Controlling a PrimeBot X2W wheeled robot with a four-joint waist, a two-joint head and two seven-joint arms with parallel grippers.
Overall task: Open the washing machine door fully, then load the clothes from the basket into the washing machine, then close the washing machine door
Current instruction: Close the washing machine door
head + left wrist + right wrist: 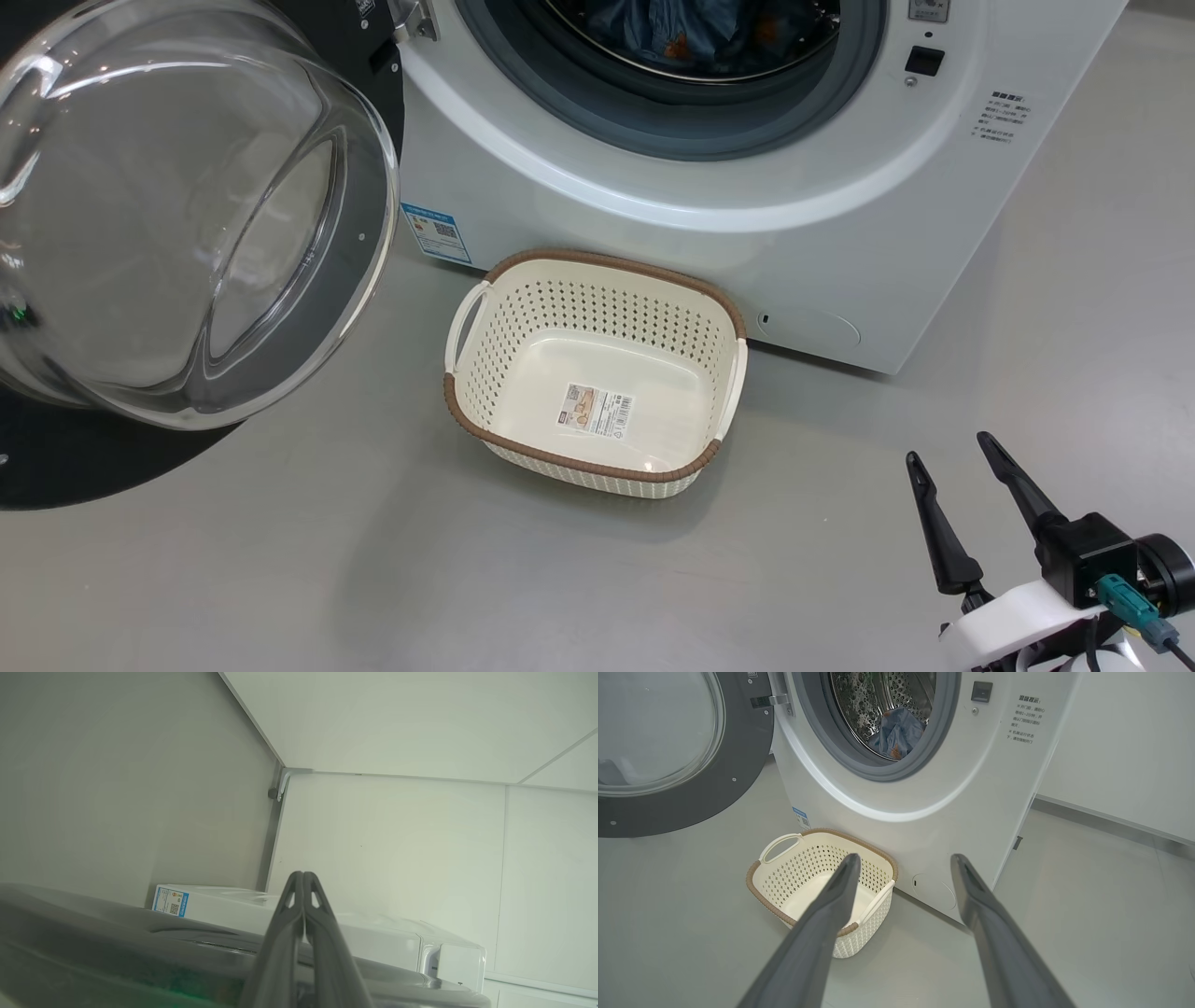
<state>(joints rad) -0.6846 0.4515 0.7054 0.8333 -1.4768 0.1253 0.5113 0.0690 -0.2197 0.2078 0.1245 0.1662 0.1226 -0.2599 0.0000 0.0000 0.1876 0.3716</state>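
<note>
The clothes (691, 33) lie inside the steel drum (873, 700) of the washing machine (709, 205), a bundle of blue fabric with orange marks resting low behind the grey rubber seal (597, 103). The door (187, 215) hangs wide open to the left of the opening, its black rim and bulging clear glass turned towards the head view. The basket (588, 313) sits on the grey floor (373, 560) just in front of the machine, below the opening, and the label sticker (596, 411) shows on its bare bottom. A small blue sticker (436, 231) is on the machine's front near its lower left corner, just behind the basket.

The right jaws stand wide apart and hold nothing, low on the right of the head view, above the floor and well apart from the basket. The left jaws are pressed together with nothing between them. In the left wrist view they point at a pale wall (397, 858) above the machine.
</note>
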